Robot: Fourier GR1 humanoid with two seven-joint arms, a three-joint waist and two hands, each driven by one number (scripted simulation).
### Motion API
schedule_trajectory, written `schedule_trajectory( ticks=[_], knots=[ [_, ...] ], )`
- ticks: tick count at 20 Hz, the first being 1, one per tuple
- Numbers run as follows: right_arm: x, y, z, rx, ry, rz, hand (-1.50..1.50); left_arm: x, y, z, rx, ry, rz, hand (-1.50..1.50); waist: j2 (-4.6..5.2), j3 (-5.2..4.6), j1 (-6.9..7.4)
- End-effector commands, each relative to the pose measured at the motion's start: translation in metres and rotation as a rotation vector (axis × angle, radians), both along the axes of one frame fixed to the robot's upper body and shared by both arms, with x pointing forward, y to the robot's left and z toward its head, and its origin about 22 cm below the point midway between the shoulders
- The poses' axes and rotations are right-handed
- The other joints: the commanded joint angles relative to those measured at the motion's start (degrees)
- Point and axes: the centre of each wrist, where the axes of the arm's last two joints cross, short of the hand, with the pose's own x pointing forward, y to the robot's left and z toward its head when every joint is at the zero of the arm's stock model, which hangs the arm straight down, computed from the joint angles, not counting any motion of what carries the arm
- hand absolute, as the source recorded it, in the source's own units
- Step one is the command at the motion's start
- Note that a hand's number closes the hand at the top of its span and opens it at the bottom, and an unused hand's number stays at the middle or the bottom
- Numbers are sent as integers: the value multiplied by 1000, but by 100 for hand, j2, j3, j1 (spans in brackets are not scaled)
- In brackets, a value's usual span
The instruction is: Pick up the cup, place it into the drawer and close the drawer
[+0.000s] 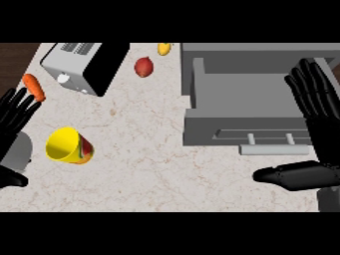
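Head view: the yellow cup (69,145) stands upright on the worktop (150,164) near its left edge, just beside the left hand (3,127), whose fingers are spread straight. Likewise flat, the right hand (328,132) hovers over the right side of the open drawer (239,94).

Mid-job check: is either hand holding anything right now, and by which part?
Nothing is held. The left hand and the right hand are both open, and the yellow cup sits on the counter, apart from both.
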Motion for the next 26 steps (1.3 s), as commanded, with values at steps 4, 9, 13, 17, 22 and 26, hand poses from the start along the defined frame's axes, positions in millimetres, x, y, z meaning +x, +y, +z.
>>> schedule_trajectory(
  ticks=[4, 9, 13, 17, 22, 26],
  knots=[
    [-4, 6, 1, 7, -25, 0, -150, 15, 12, -42, 39, 57, 58, -150, -3, -2, -29],
    [15, -4, 26, -7, -27, -3, -150, 4, 19, -81, 67, 107, 63, -150, 4, -4, -27],
    [7, -14, 27, -13, -19, 9, -150, 1, 37, -88, 88, 112, 93, -150, 12, -8, -67],
    [16, -3, 20, 9, -37, 0, -150, -8, 21, -119, 102, 122, 95, -150, 31, -13, -86],
    [19, -6, 13, -1, -51, 6, -150, -9, 21, -130, 87, 105, 137, -150, 61, -23, -143],
    [14, -11, 18, -5, -29, 19, -150, -18, 29, -132, 83, 86, 130, -150, 63, -30, -187]
  ],
)
